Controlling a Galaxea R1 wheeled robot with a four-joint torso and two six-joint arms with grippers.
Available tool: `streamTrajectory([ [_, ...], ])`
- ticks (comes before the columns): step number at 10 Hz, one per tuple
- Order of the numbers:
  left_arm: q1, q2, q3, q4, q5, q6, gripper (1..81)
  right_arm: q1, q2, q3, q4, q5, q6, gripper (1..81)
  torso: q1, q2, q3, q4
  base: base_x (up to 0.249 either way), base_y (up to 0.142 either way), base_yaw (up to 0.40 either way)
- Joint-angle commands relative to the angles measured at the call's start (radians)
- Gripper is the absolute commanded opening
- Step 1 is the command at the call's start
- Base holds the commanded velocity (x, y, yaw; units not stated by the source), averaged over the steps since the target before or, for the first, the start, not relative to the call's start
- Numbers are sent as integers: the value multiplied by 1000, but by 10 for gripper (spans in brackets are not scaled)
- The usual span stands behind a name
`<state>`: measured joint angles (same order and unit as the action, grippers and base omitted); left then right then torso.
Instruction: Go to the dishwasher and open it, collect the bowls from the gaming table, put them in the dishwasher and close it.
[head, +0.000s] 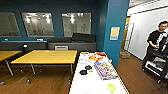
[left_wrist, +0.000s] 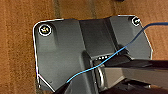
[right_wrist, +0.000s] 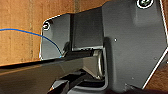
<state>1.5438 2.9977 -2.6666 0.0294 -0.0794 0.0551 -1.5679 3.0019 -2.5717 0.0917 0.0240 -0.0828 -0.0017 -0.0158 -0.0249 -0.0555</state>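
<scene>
The gaming table (head: 80, 82), long and white-topped with a thin yellow edge, runs away from me at the lower middle of the head view. On it lie two dark bowls (head: 88, 67) (head: 83, 72), a pale bowl (head: 82, 61) farther back, a green bowl (head: 111, 88) and a white bowl (head: 86, 88) near me. Colourful game boxes (head: 105, 70) (head: 97, 57) lie along its right side. The dishwasher is out of view. Both wrist views look past the robot's dark plate onto wooden floor (left_wrist: 17, 50) (right_wrist: 20, 37).
Two yellow-topped tables (head: 47, 56) (head: 7, 54) stand to the left on the wooden floor (head: 50, 80). A teal column (head: 112, 30) rises just behind the white table. A person (head: 156, 41) with a dark rig (head: 160, 63) stands at the right. A grey counter (head: 72, 45) lines the back wall.
</scene>
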Motion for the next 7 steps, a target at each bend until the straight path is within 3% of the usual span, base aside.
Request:
streamTrajectory([
  [1,-61,-2,2,1,46,3,811,59,2,9,-6,-56,-3,811,2,0,0,0,114,0,0],
  [7,-61,-2,2,4,46,3,811,53,-5,9,-1,-55,-3,811,3,1,0,0,98,0,0],
])
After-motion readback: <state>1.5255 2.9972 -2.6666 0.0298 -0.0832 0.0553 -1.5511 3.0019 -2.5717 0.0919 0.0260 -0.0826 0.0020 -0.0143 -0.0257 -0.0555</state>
